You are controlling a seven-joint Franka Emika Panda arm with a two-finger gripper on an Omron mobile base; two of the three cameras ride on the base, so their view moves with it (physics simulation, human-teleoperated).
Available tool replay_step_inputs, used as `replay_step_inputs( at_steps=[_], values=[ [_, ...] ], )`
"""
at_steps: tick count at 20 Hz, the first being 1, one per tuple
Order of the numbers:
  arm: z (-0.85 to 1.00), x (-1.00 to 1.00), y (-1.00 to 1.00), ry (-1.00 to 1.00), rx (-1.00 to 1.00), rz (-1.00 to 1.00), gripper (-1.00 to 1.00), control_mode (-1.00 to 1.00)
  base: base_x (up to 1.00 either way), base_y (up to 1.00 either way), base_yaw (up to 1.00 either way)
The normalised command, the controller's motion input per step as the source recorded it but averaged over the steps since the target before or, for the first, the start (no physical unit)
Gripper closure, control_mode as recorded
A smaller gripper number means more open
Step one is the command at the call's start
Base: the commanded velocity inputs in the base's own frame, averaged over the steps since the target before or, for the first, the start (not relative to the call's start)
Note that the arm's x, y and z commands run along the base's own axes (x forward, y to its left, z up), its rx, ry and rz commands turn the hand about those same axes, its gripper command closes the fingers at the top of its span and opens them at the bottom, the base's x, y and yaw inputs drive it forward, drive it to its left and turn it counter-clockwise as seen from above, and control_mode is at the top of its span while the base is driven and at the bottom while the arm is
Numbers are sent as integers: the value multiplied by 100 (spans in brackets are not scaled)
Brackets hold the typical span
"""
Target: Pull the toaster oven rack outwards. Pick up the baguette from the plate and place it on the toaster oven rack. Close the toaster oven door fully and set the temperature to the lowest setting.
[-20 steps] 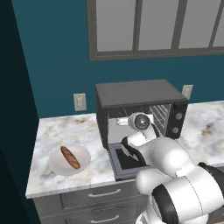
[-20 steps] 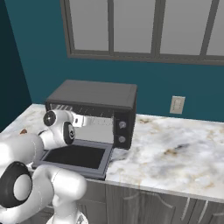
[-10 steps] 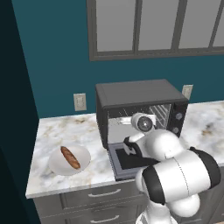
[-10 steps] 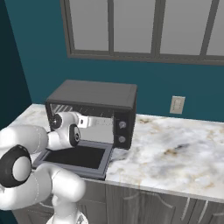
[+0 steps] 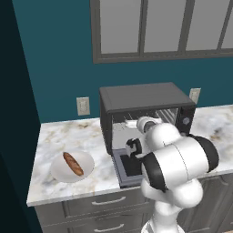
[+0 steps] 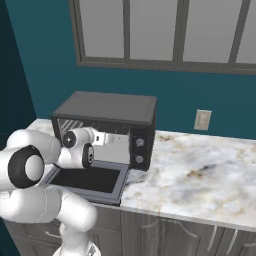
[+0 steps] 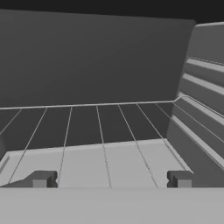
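the hand (image 7: 109, 179), fingers spread wide, reaches into the toaster oven (image 5: 145, 116) over the dropped toaster oven door (image 6: 87, 181) to catch the toaster oven rack (image 7: 87, 127), while the baguette (image 5: 73, 164) waits on its plate (image 5: 59, 170) on the worktop (image 5: 50, 141).

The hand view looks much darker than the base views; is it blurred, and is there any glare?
Hand view: dim and grey inside the toaster oven, yet the toaster oven rack wires stay sharp, no glare. Left base view: evenly lit, the baguette crisp. Right base view: the same even light, a pale sheen inside the oven.
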Motion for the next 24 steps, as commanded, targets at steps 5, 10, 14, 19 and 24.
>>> replay_step_inputs(
  at_steps=[5,10,14,19,24],
  values=[
    [-2,19,0,0,0,0,-100,-100,0,0,0],
    [-32,1,0,18,3,0,-100,-100,0,0,0],
    [-44,-4,0,33,9,0,-100,-100,0,0,0],
    [-40,-17,0,38,12,0,-100,-100,0,0,0],
    [-31,-44,0,42,17,0,-100,-100,0,0,0]
  ],
)
